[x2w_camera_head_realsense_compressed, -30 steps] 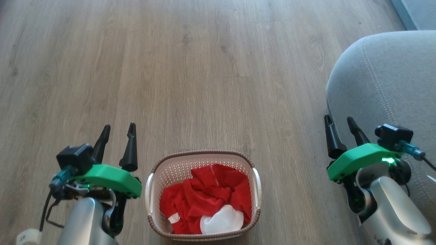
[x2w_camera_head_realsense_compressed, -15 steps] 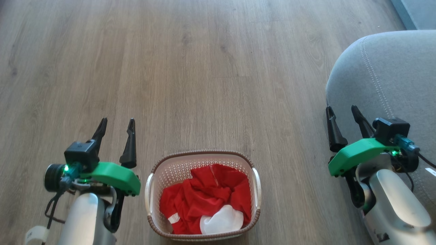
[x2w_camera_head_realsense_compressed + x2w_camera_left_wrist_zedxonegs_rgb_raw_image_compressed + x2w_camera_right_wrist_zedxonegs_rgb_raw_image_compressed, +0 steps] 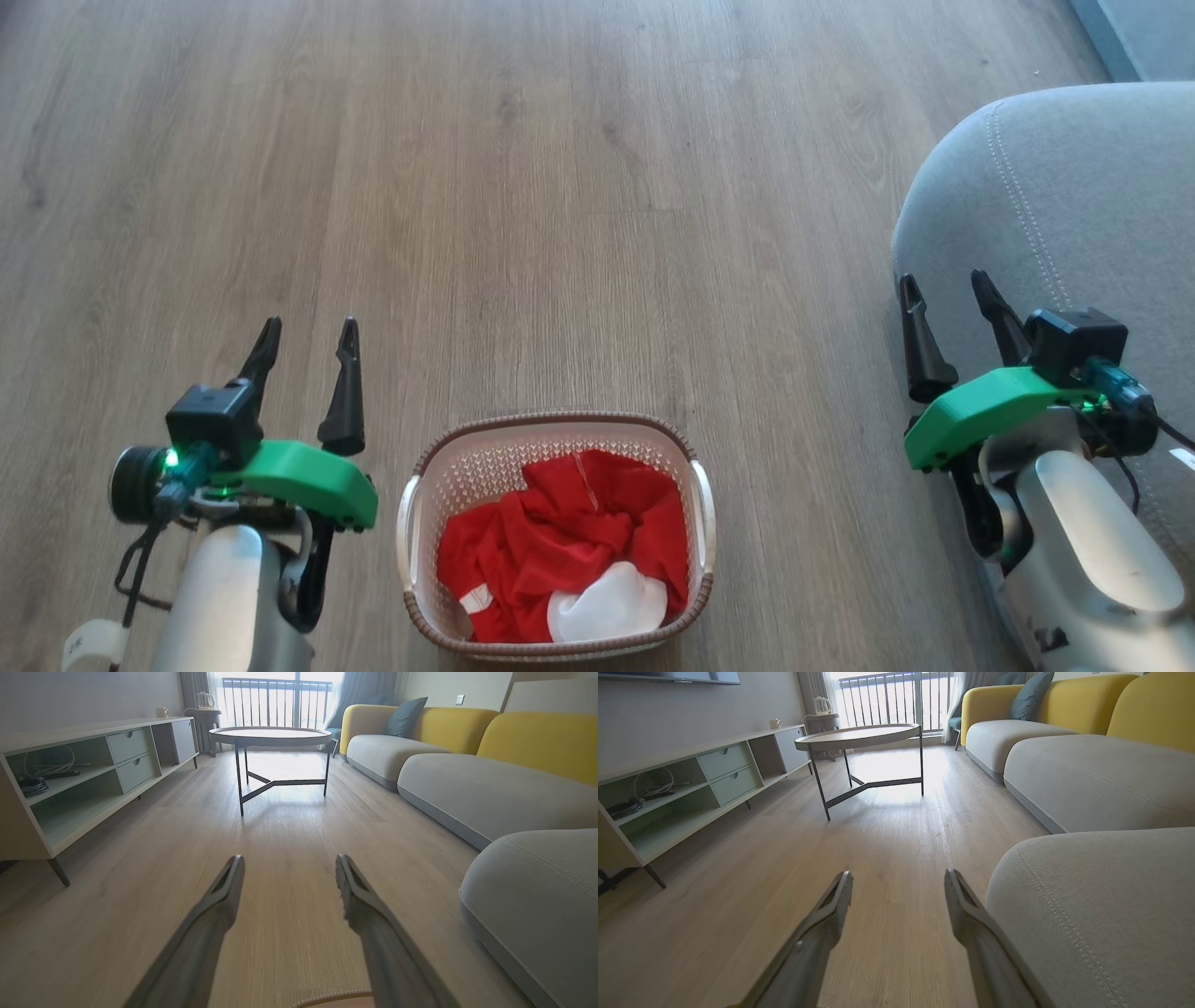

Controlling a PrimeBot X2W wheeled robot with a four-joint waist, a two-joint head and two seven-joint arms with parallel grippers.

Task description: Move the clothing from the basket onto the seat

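Basket: the cream basket [image 3: 560,418] stands on the wooden floor [image 3: 560,187] close in front of the robot, between its two arms, brown rim up and a white handle on each side.
Clothing: the clothing [image 3: 560,541] is inside the basket, a crumpled heap of bright red fabric with a bit of white stripe showing at the near left.
White cloth: a smaller white piece [image 3: 607,607] lies on top of the red at the near side of the basket.
Seat: the grey seat [image 3: 1074,187] is off to the robot's right, well apart from the basket, its rounded corner and double line of pale stitching turned toward the floor. Nothing lies on the part I can see.
Left gripper: the left gripper [image 3: 310,327] hangs over bare floor just left of the basket, its fingers spread wide apart with nothing between them, pointing away from the robot.
Right gripper: the right gripper [image 3: 943,280] is beside the seat's rounded corner, fingers likewise wide apart and empty. One finger crosses the cushion's edge from the head view; I cannot tell whether it touches.
Room beyond: along the fingers of the left wrist view there is a round table [image 3: 270,736] on dark legs, a long low cabinet [image 3: 93,765] to one side and a sofa [image 3: 467,788] with grey cushions and yellow backs to the other.
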